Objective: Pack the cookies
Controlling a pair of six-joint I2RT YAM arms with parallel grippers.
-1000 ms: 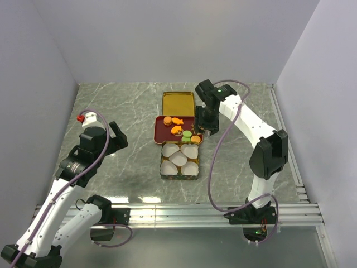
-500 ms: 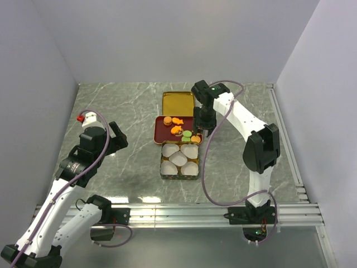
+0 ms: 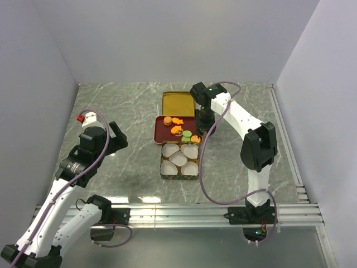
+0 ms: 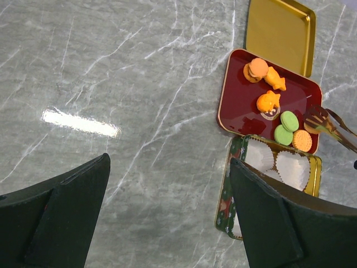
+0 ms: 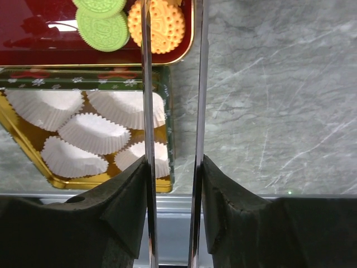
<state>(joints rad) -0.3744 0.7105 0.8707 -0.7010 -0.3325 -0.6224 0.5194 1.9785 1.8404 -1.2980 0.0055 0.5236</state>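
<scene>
The cookies lie on a dark red tray (image 3: 165, 133): an orange round (image 3: 167, 120), a fish-shaped piece (image 3: 177, 121), another orange piece (image 3: 175, 130), two green rounds (image 4: 284, 128) and an orange round (image 5: 159, 25) at the tray's near right corner. My right gripper (image 5: 173, 167) is shut on metal tongs (image 5: 146, 84). Their blades stand apart over that corner, and the left blade crosses the orange round. The tong tips show in the left wrist view (image 4: 319, 119). My left gripper (image 4: 170, 167) is open and empty, far left of the tray.
A green tin (image 3: 163, 167) with several white paper cups (image 5: 95, 134) sits just in front of the tray. Its gold lid (image 3: 178, 103) lies behind the tray. Grey walls enclose the marble table on three sides.
My right gripper with the tongs has moved a little down, toward the tray's right corner. The left arm has not moved.
</scene>
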